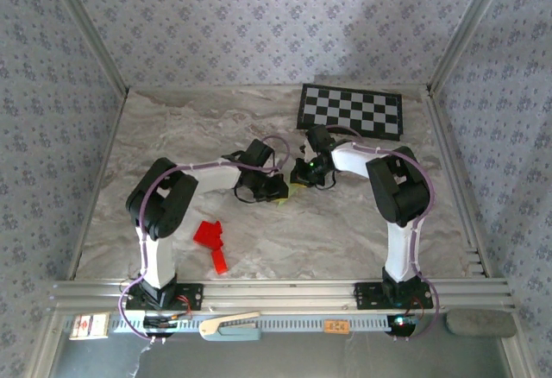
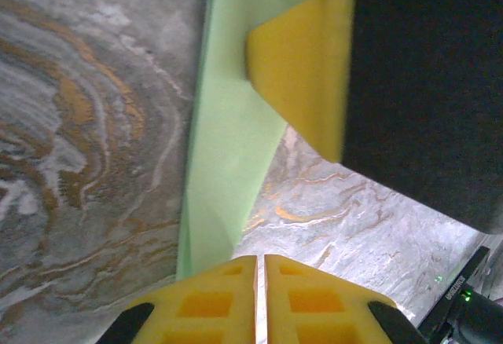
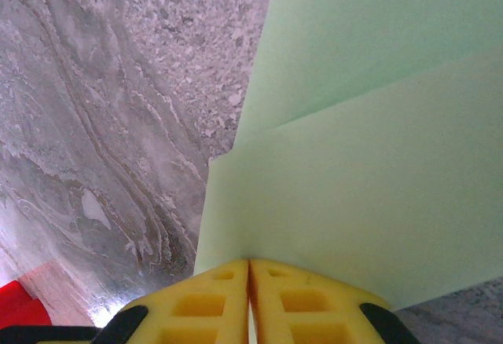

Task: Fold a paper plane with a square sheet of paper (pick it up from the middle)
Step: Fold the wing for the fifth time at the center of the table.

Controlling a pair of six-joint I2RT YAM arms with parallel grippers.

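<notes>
Right fingers (image 3: 204, 305) are closed to a slit on a fold of the green sheet (image 3: 377, 163), probably so that the crease is set. The left fingers (image 2: 208, 305) are closed too, with the sheet entering from 11 o'clock, though a pinch cannot be confirmed. Overhead, the sheet is placed mid surface (image 1: 345, 240), largely hidden by both wrists, with a red shape (image 1: 210, 236) at 8 o'clock.

bare tabletop (image 1: 323, 238) front right, red paper shape (image 1: 210, 238) front left, checkerboard (image 1: 351, 109) far right
</notes>
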